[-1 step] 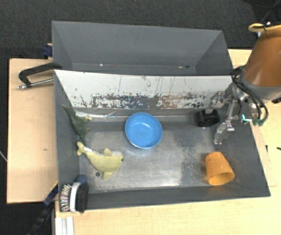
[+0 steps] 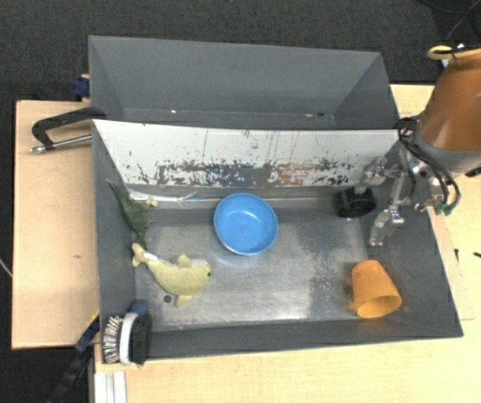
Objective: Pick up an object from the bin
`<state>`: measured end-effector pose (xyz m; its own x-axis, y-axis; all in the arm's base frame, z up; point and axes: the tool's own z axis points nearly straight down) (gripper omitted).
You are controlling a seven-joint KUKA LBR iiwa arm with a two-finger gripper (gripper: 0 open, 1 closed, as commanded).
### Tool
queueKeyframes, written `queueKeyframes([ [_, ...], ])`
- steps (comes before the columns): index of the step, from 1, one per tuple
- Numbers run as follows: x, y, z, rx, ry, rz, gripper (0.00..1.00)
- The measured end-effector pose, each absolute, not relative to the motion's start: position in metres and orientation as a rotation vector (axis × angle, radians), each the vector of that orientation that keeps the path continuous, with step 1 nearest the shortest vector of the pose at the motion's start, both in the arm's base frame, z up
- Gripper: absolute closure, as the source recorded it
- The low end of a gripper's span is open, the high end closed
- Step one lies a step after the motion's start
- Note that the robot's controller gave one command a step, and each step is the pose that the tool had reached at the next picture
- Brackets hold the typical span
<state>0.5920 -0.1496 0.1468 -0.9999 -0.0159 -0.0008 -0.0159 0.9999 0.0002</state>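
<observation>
Gripper (image 2: 383, 225) by right edge of bin (image 2: 248, 330), near back-right corner; open or closed, cannot tell. Nearest things: small black piece (image 2: 353, 202) just beside it by back wall, orange cup (image 2: 373, 289) on its side near front-right corner. Best to centre over one, descend straight, keep off right wall.

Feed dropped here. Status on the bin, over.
Gripper at right of bin, nothing seen held. Nearest: small black thing by back wall, orange cup nearer the front. No clutter between.
</observation>
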Motion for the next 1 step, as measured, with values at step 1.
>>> queueKeyframes([
  [1,0.6028,-0.1452,0.1353,0.042,3.127,0.000,0.00],
])
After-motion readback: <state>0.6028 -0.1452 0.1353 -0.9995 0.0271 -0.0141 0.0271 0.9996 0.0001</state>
